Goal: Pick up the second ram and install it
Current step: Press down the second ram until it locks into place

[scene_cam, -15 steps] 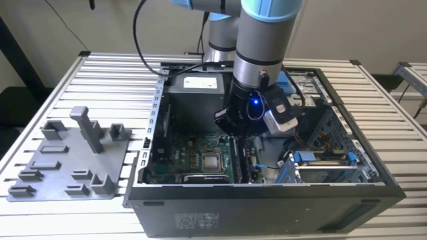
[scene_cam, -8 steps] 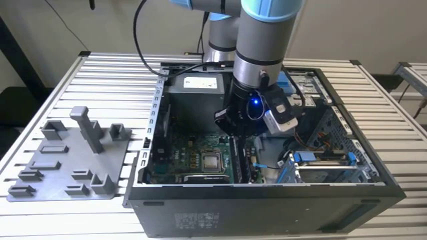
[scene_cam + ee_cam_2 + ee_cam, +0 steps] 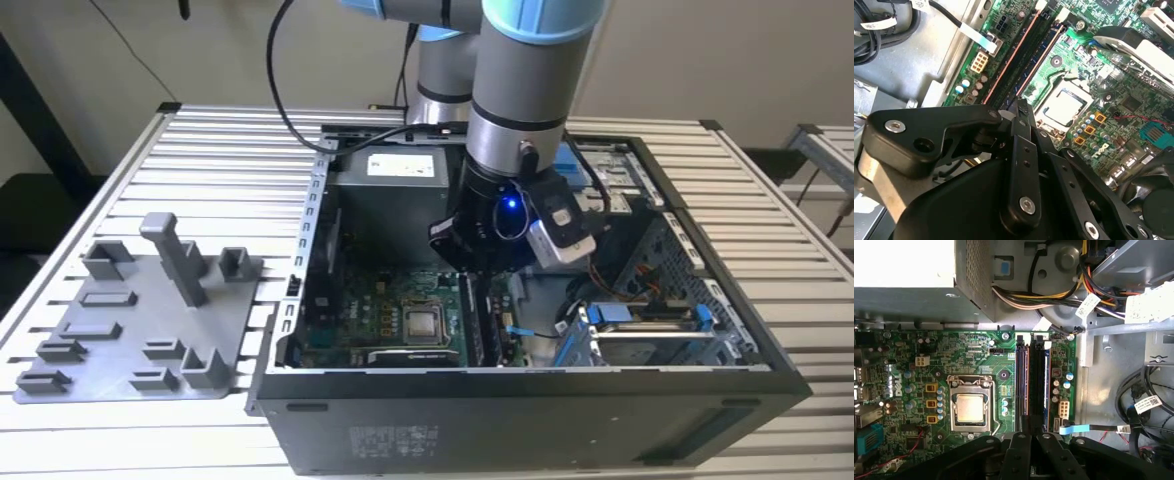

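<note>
My gripper [image 3: 483, 268] is down inside the open computer case [image 3: 307, 300], over the memory slots of the green motherboard [image 3: 914, 355]. Its fingers are drawn together, and in both wrist views the tips [image 3: 1020, 106] [image 3: 1026, 432] meet at one end of the slots. A long dark stick, the second ram [image 3: 1037, 385] [image 3: 1029, 60], lies along a slot beside the CPU socket [image 3: 970, 407]. The tips are at its end. Whether they touch it is hidden.
A grey holder plate [image 3: 134, 330] with upright blocks lies on the slatted table at the exterior view's left. In the case, the power supply [image 3: 387, 165] sits at the back. Cable bundles [image 3: 1144, 400] and a drive cage [image 3: 654, 330] crowd the side beyond the slots.
</note>
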Tool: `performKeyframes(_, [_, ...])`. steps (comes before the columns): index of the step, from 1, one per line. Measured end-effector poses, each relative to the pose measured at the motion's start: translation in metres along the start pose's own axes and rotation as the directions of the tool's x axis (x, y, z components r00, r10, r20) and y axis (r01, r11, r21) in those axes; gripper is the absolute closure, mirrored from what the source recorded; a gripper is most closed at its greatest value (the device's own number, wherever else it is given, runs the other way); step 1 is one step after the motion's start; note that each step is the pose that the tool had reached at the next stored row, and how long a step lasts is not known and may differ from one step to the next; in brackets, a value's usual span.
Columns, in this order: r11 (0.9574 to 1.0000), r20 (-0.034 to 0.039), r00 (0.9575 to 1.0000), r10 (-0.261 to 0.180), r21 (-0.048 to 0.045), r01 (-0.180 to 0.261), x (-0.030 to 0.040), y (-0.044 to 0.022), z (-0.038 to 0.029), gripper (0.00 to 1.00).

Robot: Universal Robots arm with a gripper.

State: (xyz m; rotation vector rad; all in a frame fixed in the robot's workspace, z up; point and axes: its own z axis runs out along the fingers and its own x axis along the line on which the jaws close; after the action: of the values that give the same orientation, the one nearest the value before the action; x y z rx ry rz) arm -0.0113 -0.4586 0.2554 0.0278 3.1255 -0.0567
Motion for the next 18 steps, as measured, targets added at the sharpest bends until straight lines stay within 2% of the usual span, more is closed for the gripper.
performKeyframes(5, [0.9999, 0.0005, 0.9999, -0.013, -0.0003, 0.013, 0.0, 0.0, 0.0, 0.89])
performKeyframes(11, [0.9975, 0.0026, 0.9975, -0.07, -0.0011, 0.07, 0.0001, 0.0, 0.0, 0.89])
performKeyframes(15, [0.9917, 0.0048, 0.9917, -0.128, -0.0018, 0.128, 0.0005, 0.0, 0.0, 0.89])
performKeyframes(18, [0.9851, 0.0064, 0.985, -0.172, -0.0021, 0.172, 0.0006, 0.0, 0.0001, 0.89])
